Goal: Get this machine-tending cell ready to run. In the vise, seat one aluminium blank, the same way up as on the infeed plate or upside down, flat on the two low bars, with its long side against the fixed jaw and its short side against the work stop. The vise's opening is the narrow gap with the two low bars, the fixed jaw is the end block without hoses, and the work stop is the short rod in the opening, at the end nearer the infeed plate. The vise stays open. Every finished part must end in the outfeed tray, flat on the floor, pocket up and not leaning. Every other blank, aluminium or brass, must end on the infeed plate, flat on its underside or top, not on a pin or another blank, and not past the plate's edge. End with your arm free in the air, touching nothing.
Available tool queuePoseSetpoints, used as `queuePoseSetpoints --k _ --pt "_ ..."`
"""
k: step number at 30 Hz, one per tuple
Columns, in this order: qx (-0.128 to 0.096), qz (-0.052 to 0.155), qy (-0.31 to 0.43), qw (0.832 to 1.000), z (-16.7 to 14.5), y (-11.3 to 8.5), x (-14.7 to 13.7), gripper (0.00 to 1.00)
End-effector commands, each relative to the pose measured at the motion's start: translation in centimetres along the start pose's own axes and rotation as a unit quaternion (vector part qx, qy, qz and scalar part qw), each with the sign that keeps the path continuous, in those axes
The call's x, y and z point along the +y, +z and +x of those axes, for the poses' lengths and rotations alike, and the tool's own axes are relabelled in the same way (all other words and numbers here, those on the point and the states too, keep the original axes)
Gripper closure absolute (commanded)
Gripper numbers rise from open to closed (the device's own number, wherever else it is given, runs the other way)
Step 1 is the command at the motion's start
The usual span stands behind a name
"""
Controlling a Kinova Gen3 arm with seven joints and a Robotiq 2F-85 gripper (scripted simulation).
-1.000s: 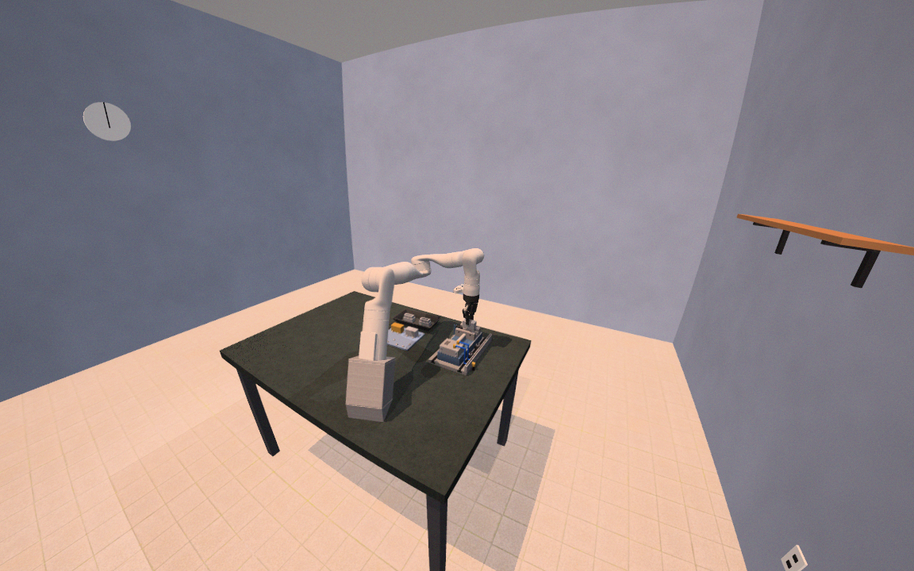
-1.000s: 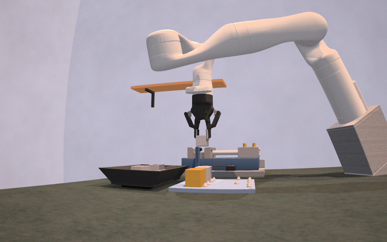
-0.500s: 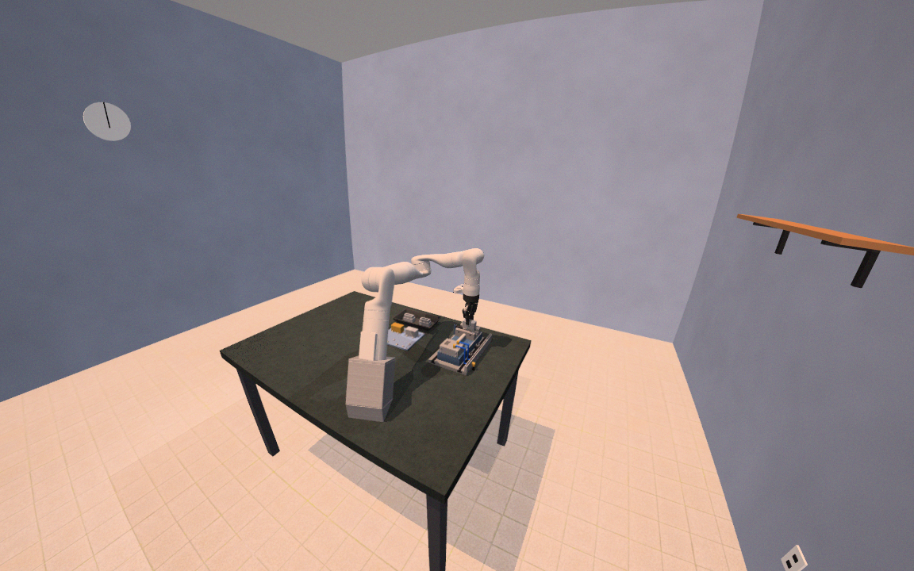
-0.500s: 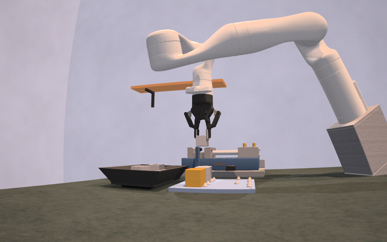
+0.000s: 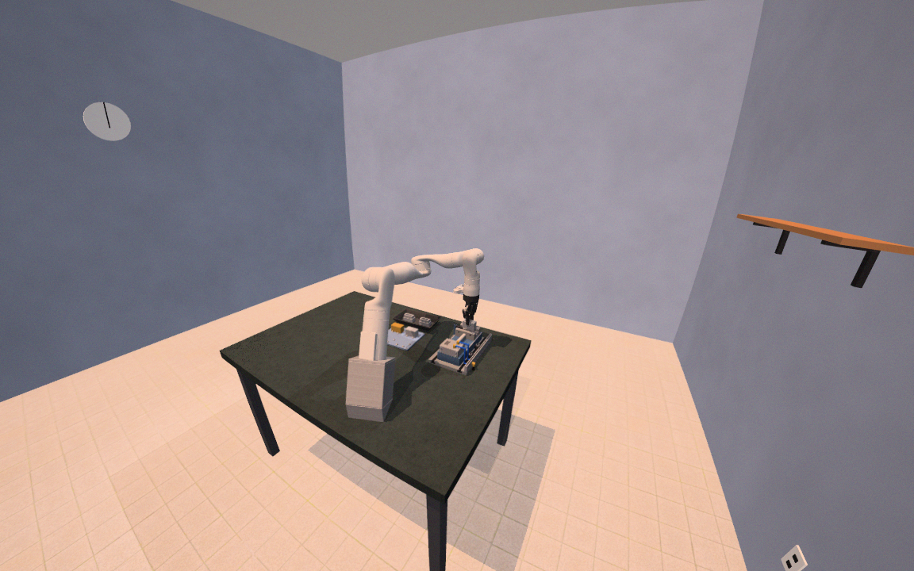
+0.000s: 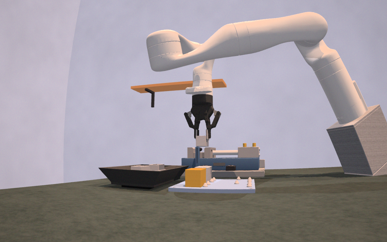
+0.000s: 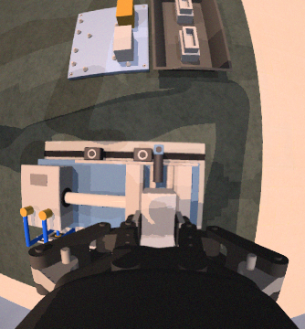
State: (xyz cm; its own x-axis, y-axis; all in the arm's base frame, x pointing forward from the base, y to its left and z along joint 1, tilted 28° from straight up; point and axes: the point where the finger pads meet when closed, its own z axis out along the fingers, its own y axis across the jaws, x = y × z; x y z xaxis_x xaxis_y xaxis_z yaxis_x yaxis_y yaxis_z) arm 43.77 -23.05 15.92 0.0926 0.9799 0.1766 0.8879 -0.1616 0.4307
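One aluminium blank (image 6: 202, 140) clamped in gripper (image 6: 202, 134), held just above vise (image 6: 220, 161) opening; straight lowering against fixed jaw and work stop (image 7: 158, 168) needed next.

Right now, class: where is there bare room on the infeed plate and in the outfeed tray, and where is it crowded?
Infeed plate: bare between its edge pins and the aluminium blank. Outfeed tray: only strips beside two finished parts. Crowded: plate's tray-side edge.
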Motion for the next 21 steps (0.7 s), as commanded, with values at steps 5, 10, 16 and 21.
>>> queuePoseSetpoints --k 5,10,16,21 --pt "0.000 -0.001 0.000 1.000 -0.01 0.09 0.03 1.00" --pt "0.000 -0.001 0.000 1.000 -0.01 0.18 0.03 1.00" --pt "0.000 -0.001 0.000 1.000 -0.01 0.38 0.03 1.00" --pt "0.000 -0.001 0.000 1.000 -0.01 0.57 0.03 1.00"
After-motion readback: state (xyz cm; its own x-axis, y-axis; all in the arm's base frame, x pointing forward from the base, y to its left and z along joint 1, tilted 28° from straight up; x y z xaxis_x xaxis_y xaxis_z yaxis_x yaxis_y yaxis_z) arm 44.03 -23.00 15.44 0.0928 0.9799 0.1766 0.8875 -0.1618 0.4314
